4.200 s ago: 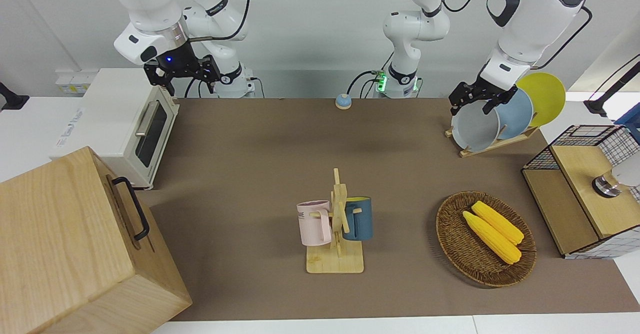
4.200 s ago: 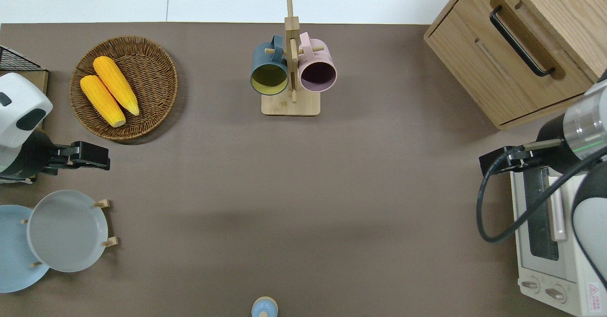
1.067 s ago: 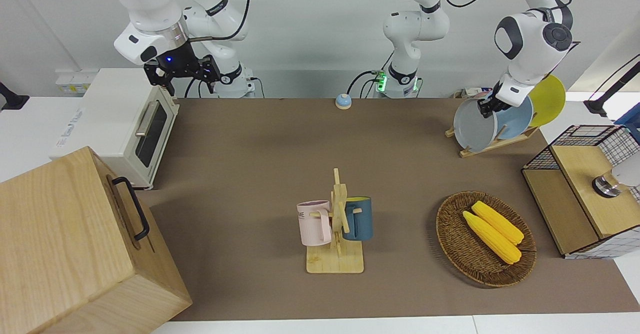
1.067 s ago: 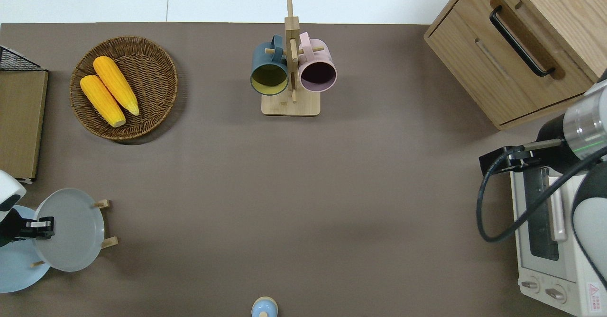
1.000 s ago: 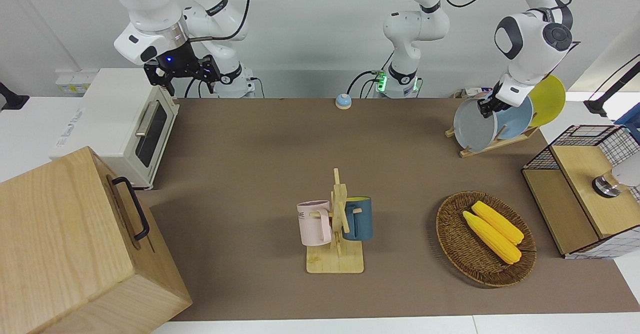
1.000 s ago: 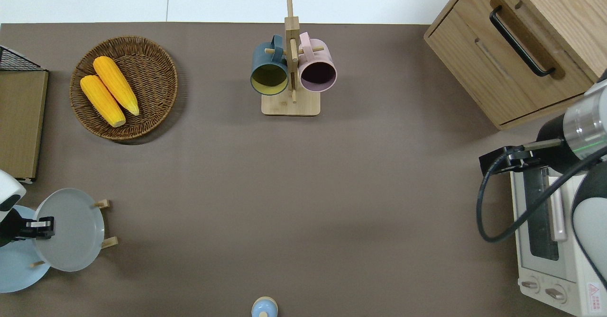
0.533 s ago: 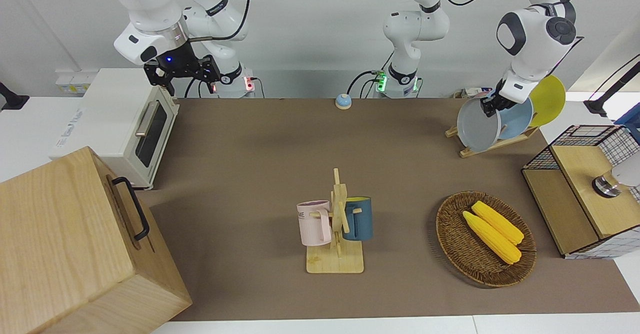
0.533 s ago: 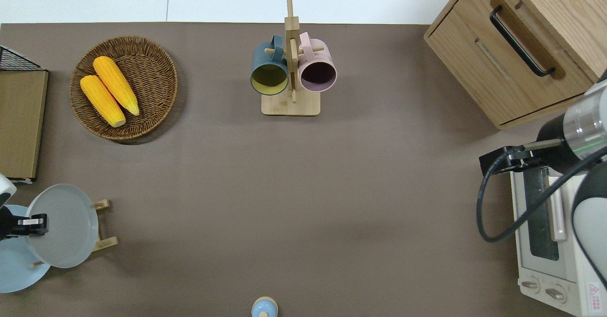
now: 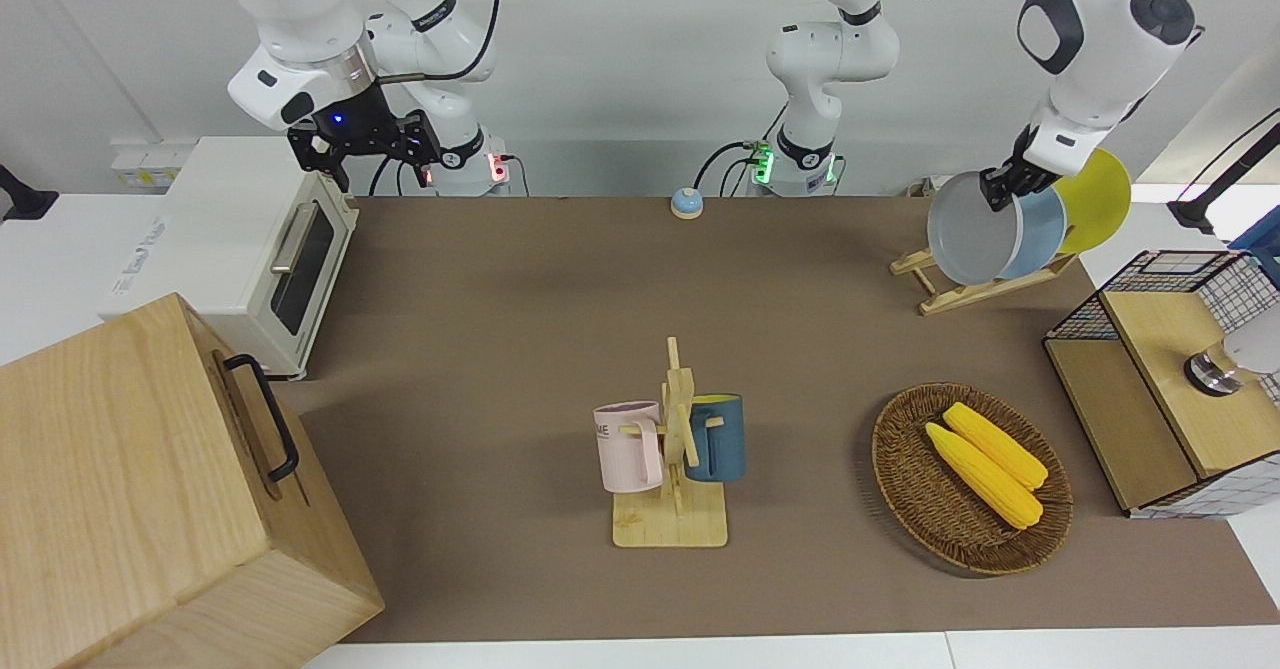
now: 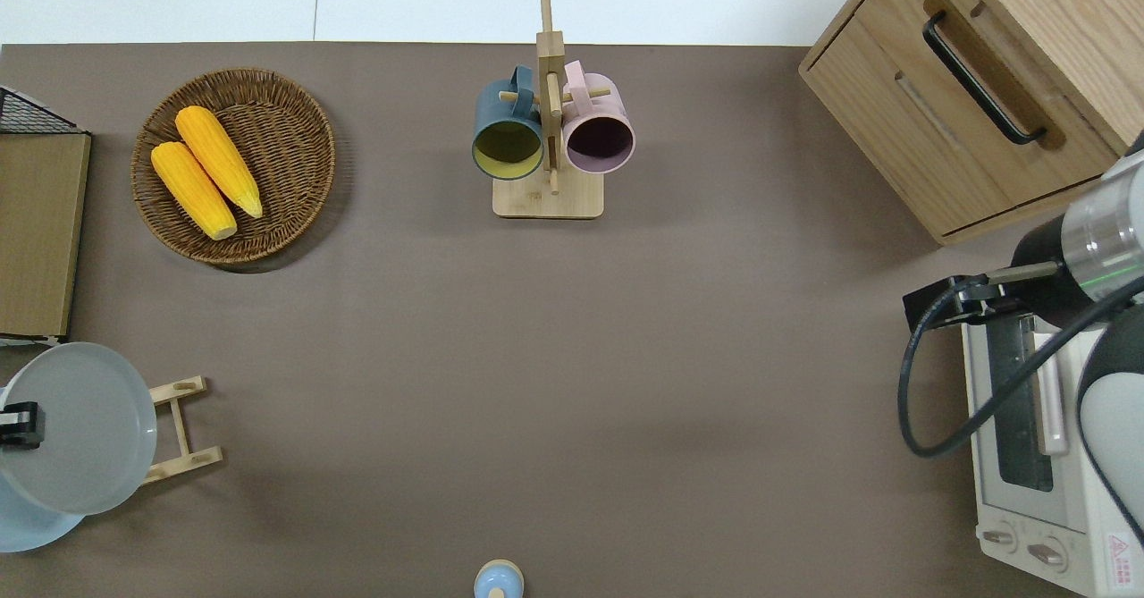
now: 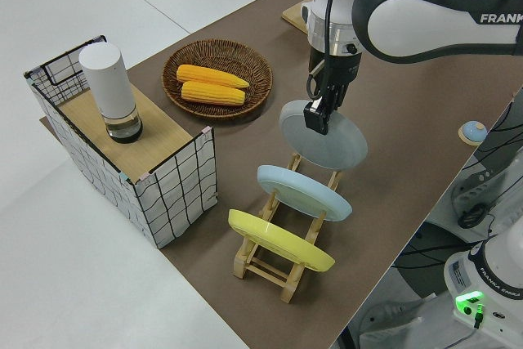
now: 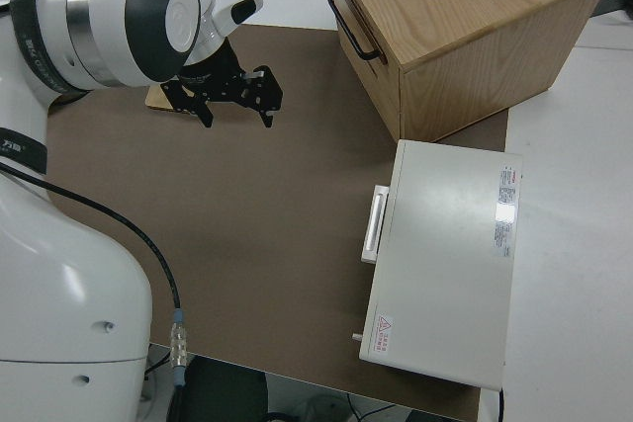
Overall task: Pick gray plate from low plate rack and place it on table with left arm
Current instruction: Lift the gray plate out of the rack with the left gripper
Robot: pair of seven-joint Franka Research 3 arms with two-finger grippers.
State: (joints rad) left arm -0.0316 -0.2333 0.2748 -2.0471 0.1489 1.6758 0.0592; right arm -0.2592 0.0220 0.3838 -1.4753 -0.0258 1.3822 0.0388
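The round pale gray shallow plate point(image 11: 324, 134), low-rimmed and plain, hangs tilted in the air just clear of the small light-wood slatted rack point(image 11: 282, 263), the left gripper point(image 11: 317, 115) with its fingers clamped on its upper rim. Best carry it wide of the light blue plate point(image 11: 304, 192), level it, and lower gently onto the bare brown bench point(image 10: 572, 357). The right arm is parked.

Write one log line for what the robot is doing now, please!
stage: lift | left end effector: shut on gray plate, up off the rack | blue plate, yellow plate: in rack | right arm: parked
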